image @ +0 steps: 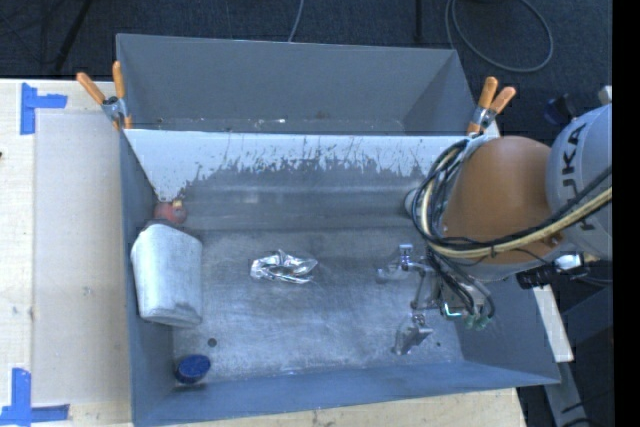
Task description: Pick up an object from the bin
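Camera view: my fingers [405, 303] spread open, empty, above the scuffed grey metal bin [300, 115]; a crinkled silver wrapper [283, 267] lies well apart.

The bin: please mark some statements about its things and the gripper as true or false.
1. A white roll lies at the left side of the bin. True.
2. A crumpled shiny wrapper is between the gripper's fingers. False: it lies on the floor near the middle, apart from the gripper.
3. A small blue cap lies near the front-left corner. True.
4. The gripper hangs over the white roll. False: it is at the right side, fingers open over bare floor.
5. A small reddish thing lies beside the gripper. False: it lies behind the roll.
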Tool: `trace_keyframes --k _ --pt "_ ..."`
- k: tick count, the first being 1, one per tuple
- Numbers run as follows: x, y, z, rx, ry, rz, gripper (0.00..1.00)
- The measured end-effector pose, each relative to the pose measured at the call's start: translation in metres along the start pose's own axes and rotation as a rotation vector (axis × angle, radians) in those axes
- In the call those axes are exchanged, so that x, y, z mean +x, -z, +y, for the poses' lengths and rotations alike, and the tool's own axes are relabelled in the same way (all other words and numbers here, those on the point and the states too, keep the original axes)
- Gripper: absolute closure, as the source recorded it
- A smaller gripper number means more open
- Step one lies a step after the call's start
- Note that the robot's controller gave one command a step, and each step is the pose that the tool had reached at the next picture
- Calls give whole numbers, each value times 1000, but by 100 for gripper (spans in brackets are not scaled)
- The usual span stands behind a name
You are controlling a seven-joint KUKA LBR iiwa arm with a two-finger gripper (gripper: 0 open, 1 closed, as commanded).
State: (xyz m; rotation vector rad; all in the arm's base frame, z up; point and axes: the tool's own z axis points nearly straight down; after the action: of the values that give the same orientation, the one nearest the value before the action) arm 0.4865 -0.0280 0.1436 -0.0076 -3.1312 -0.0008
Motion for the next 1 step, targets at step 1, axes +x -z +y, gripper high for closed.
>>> trace_keyframes --k 1 --pt "-69 -64 74 1 372 -12 0"
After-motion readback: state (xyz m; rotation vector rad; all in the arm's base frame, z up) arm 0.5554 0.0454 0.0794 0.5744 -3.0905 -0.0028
